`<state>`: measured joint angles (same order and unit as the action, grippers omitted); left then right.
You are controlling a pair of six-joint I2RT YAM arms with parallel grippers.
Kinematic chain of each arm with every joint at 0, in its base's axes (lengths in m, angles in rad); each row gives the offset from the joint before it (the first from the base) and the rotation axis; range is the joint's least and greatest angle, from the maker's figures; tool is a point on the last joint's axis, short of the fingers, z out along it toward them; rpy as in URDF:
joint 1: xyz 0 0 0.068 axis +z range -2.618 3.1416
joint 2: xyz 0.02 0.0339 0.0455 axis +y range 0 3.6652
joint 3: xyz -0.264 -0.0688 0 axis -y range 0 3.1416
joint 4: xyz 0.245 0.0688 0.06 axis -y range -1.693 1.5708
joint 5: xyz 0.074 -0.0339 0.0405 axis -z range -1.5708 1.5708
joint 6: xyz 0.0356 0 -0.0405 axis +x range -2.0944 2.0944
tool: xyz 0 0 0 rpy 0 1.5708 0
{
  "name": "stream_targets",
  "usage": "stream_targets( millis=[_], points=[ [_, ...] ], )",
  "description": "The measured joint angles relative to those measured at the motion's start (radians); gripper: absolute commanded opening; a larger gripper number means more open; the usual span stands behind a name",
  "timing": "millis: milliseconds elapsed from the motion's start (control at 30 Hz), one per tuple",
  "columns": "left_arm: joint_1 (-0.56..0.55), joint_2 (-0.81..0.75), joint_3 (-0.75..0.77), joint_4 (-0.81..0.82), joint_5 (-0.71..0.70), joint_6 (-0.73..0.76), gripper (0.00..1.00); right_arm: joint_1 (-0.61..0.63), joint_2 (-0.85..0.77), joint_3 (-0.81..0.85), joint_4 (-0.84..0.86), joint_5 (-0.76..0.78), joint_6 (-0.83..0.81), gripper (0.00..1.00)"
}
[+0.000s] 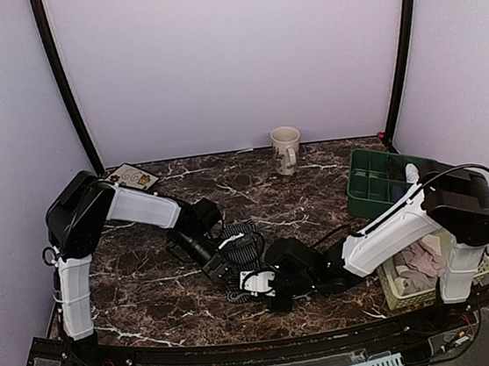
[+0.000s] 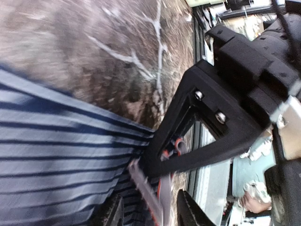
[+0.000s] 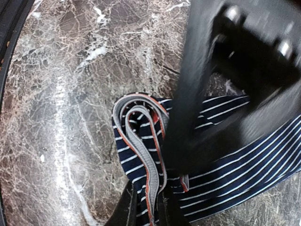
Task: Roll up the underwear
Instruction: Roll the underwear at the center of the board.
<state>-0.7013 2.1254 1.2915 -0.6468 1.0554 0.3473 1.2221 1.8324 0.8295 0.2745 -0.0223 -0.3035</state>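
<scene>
The right pincer point(image 3: 146, 213) is seen closest, at the bottom edge of its own wrist view, its fingers drawn together on the grey, red-edged waistband of the navy striped underwear point(image 3: 225, 155). The waistband is curled into a loose loop just ahead of the fingertips, and the rest of the garment is spread on the marble table point(image 1: 151, 291). The left pincer point(image 2: 150, 214) is held part open over the same waistband: a strip of it is seen between the fingers with a gap at each side, so nothing is gripped there. The underwear is found on the arm-base side of the beige mug point(image 1: 285, 147), slightly to the mug's left. A green tray point(image 1: 377, 181) is placed right of the mug, and farther from the mug a cream basket point(image 1: 399, 298) is filled with pale pink cloth point(image 1: 417, 260).
</scene>
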Motion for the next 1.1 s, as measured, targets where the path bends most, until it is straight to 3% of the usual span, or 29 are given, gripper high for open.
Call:
stream_targets(
  millis=[267,567,667,800,900,1100],
  points=[
    [0.133,-0.341,-0.168,0.13,-0.175,-0.047,0.45,-0.028,0.001,0.062,-0.126,-0.17,0.071,0.0],
    [0.113,-0.841,-0.525,0.396,-0.492,-0.063,0.48,-0.093,0.058,0.129,-0.207,-0.486,0.316,0.0],
    [0.01,-0.982,-0.638,0.46,-0.609,-0.051,0.49,-0.135,0.111,0.168,-0.207,-0.608,0.415,0.0],
    [-0.185,-1.045,-0.712,0.515,-0.721,-0.033,0.48,-0.193,0.182,0.192,-0.164,-0.774,0.534,0.0],
    [-0.309,-1.022,-0.732,0.553,-0.79,-0.01,0.48,-0.224,0.219,0.192,-0.116,-0.867,0.608,0.0],
    [-0.416,-0.877,-0.737,0.655,-0.881,0.052,0.48,-0.265,0.28,0.2,-0.043,-1.004,0.713,0.0]
  ],
)
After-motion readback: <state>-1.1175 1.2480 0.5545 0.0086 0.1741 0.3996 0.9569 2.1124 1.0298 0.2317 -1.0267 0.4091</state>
